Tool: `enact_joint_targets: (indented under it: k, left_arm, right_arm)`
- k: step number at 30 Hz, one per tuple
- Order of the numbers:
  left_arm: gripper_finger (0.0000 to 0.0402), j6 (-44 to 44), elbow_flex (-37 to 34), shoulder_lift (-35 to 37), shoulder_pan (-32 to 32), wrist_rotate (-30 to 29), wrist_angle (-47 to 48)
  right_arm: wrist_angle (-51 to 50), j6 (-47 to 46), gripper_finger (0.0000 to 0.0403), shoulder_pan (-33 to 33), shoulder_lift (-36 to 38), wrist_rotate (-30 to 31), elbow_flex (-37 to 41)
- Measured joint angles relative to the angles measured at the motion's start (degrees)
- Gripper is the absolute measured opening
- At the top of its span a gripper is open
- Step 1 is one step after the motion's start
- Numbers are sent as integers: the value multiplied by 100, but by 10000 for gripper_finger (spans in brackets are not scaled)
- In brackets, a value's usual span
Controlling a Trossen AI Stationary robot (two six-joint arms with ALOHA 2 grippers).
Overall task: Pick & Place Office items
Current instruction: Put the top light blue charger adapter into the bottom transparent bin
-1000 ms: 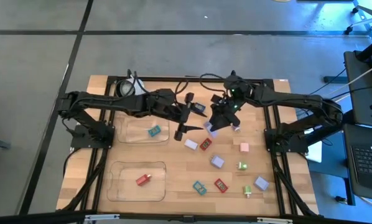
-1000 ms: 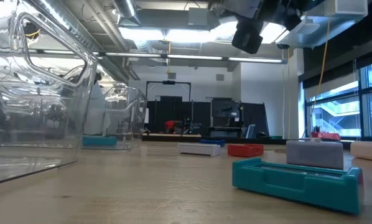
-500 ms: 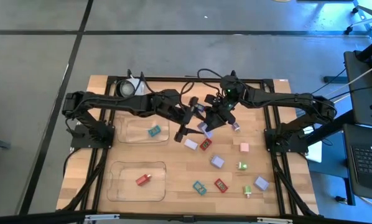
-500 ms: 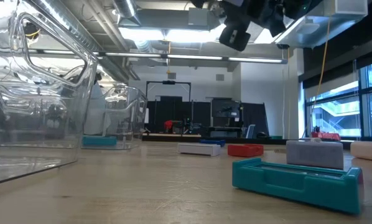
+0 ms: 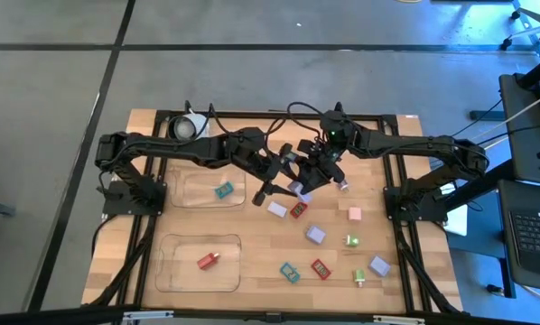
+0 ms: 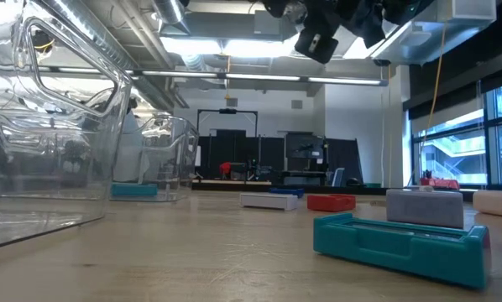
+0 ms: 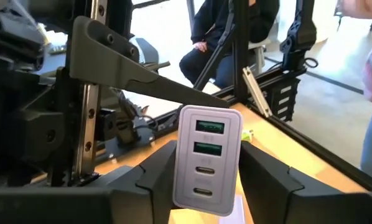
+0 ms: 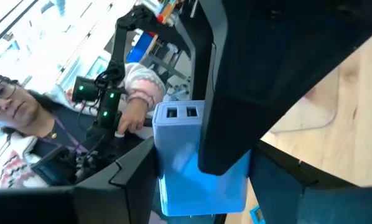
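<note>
From above, both arms meet over the counter (image 5: 252,271) just behind the red block (image 5: 298,210). The lavender charger (image 5: 297,187) sits between the left end effector (image 5: 279,176) and the right end effector (image 5: 313,173), right above that red block. A teal piece (image 5: 223,190) lies in the clear tray (image 5: 190,188) well left of it.

Low view: the arms hang overhead, a teal block (image 6: 400,246) up front on the counter.

Left wrist: its fingers (image 7: 155,171) are either side of the charger, pinching it or not I can't tell.

Right wrist: the fingers (image 8: 226,93) clamp the same charger.
</note>
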State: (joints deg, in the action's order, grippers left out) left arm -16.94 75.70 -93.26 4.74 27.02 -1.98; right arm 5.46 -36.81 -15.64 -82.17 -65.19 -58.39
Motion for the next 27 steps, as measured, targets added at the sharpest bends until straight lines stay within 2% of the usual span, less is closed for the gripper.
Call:
enact_joint_targets:
  k: [9,20,27]
  left_arm:
    - [134,1,-7,-13,-3,119,-70]
    - [131,143,-11,-13,-14,95,-85]
    - [131,778,-7,103,-43,213,-79]
  right_arm:
    - [6,14,220,0,2,-2,0]
    - [36,2,318,-83,9,192,-2]
    - [9,-7,344,-699,17,-53,-2]
